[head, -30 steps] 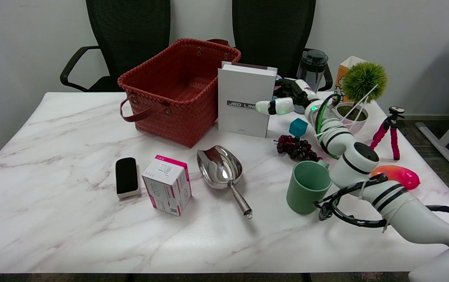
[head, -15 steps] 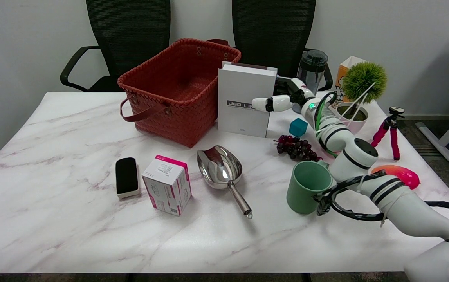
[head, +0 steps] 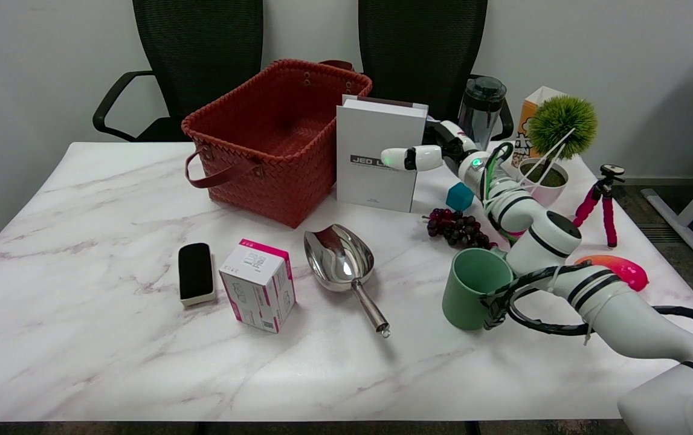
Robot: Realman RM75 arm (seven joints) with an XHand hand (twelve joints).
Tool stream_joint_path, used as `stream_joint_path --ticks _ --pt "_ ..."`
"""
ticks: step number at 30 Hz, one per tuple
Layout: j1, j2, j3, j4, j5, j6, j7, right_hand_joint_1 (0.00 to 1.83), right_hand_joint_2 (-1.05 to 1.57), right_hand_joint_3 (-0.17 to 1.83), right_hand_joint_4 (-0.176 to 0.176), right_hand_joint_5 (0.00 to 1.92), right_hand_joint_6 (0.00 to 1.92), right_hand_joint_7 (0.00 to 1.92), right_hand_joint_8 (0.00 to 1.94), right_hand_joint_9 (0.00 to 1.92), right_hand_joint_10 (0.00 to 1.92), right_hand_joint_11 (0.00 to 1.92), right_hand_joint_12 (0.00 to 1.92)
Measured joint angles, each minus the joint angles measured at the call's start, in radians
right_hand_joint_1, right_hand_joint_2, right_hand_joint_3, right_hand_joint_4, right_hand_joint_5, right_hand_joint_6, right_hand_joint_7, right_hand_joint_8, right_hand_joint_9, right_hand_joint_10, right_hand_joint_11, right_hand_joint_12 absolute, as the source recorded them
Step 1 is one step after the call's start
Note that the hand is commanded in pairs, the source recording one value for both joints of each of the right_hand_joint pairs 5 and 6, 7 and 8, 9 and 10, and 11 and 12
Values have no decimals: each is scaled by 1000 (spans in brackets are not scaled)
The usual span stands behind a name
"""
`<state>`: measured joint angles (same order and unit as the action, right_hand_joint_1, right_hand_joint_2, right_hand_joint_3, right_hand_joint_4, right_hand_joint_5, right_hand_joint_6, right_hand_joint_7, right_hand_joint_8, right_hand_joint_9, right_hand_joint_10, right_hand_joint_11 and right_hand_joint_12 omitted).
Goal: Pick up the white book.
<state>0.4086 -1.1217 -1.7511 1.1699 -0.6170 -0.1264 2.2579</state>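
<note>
Your right hand (head: pixel 423 151) is up at the white book's (head: pixel 376 156) right edge, one white finger (head: pixel 403 158) laid across the front cover over the printed title, the rest tucked behind the right side out of view; whether the fingers actually clamp the book, I cannot tell. The book stands upright on the marble table (head: pixel 110 338), just right of the red woven basket (head: pixel 273 136). Near your forearm sit the teal cube (head: pixel 460 196) and the grapes (head: pixel 458 228), with the green mug (head: pixel 473 289) nearer still
</note>
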Motion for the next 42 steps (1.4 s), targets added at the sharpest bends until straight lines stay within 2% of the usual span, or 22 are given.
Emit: stream_joint_path --ticks 9,15,20,22,25,28,35,42 --pt "10 -1 2 -41 51 57 2 1211 149 792 0 598 598 559 559 446 446 311 311" --pt "14 -1 4 -58 72 81 2 1282 204 833 0 649 649 576 576 456 456 299 299" --pt "17 -1 4 -68 82 92 2 1295 321 796 0 685 685 694 694 478 478 451 451" --pt "19 -1 4 -72 85 96 2 1301 400 751 0 702 702 788 788 569 569 527 527" --pt "20 -2 4 -76 89 100 3 1309 526 658 0 737 737 959 959 851 851 629 629" --pt "21 -2 3 -78 92 103 3 1313 602 583 0 777 777 1083 1083 1016 1016 715 715" --pt "21 -2 2 -79 97 108 3 1299 708 532 0 889 889 1269 1269 1206 1206 882 882" --pt "16 -2 2 -74 100 112 4 1284 805 544 0 945 945 1318 1318 1239 1239 927 927"
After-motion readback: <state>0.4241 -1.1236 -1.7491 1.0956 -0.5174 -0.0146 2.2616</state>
